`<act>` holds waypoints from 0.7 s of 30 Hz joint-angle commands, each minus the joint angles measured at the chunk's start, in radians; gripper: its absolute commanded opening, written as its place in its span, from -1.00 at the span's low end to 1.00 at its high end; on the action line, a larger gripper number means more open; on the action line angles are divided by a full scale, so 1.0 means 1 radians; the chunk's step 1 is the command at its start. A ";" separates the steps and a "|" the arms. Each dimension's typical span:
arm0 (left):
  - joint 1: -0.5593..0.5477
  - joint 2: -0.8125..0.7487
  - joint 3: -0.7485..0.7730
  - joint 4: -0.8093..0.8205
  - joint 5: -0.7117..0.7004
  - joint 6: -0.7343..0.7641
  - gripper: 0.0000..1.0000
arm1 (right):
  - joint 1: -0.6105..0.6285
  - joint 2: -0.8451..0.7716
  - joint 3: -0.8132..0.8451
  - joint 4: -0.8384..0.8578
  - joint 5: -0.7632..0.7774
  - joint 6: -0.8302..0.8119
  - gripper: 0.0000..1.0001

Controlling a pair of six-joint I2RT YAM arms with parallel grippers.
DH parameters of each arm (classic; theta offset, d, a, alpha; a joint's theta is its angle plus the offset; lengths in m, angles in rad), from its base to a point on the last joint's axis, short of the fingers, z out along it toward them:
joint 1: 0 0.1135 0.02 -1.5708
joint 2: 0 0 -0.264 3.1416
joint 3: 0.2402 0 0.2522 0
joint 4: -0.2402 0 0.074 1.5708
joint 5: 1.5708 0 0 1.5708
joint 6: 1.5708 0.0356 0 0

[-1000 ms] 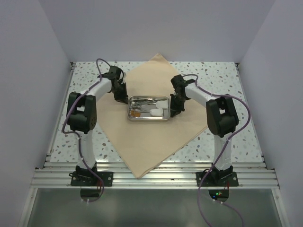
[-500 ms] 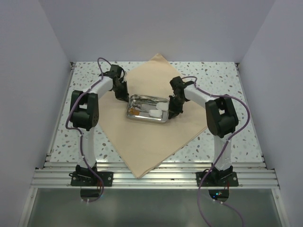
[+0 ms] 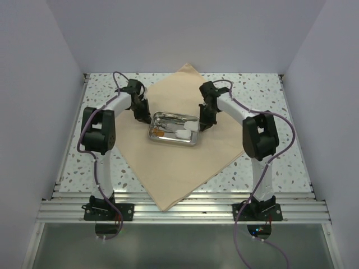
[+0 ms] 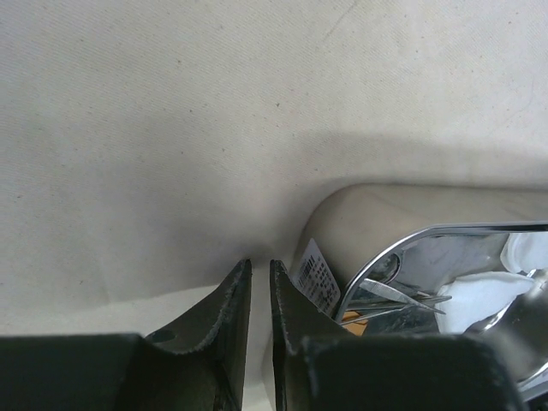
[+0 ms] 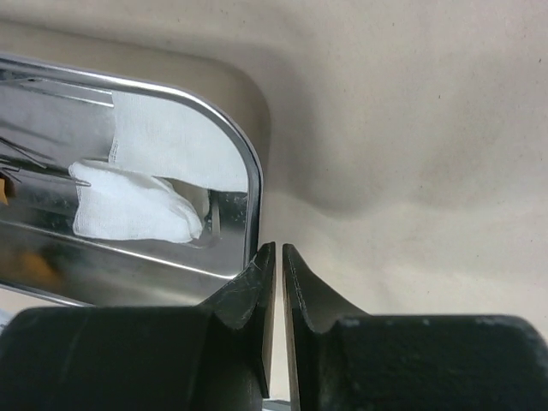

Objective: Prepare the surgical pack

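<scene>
The surgical pack (image 3: 174, 168) is a large tan cloth lying flat as a diamond on the table. A small steel tray (image 3: 150, 133) sits at its middle, holding scissors and forceps (image 3: 168, 119) and white gauze (image 3: 184, 134). My left gripper (image 3: 141, 115) is low over the cloth at the tray's left end. In the left wrist view its fingers (image 4: 260, 264) stand a narrow slit apart, nothing between them, beside the tray (image 4: 385, 253). My right gripper (image 3: 203, 124) is at the tray's right end. Its jaws (image 5: 278, 247) are nearly together and empty, just outside the rim (image 5: 248, 171).
The speckled table (image 3: 263, 95) shows around the cloth's corners, with walls on three sides. A barcode label (image 4: 315, 274) is stuck on the tray's outer wall. An aluminium rail (image 3: 179, 210) runs along the near edge by the arm bases.
The right gripper has moved a little toward the far side. The tray has shifted slightly left and turned a bit. The left jaws have parted slightly.
</scene>
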 commanded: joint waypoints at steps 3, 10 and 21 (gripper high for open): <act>0.015 -0.070 -0.025 0.019 0.018 0.005 -0.60 | -0.001 0.062 0.077 -0.030 0.009 -0.056 -0.77; 0.017 -0.077 -0.043 0.028 0.023 0.002 -0.53 | -0.004 0.067 0.100 -0.057 0.046 -0.053 -0.76; 0.115 -0.178 -0.097 0.020 -0.007 0.020 -0.15 | -0.014 -0.128 0.142 -0.248 0.262 -0.185 -0.33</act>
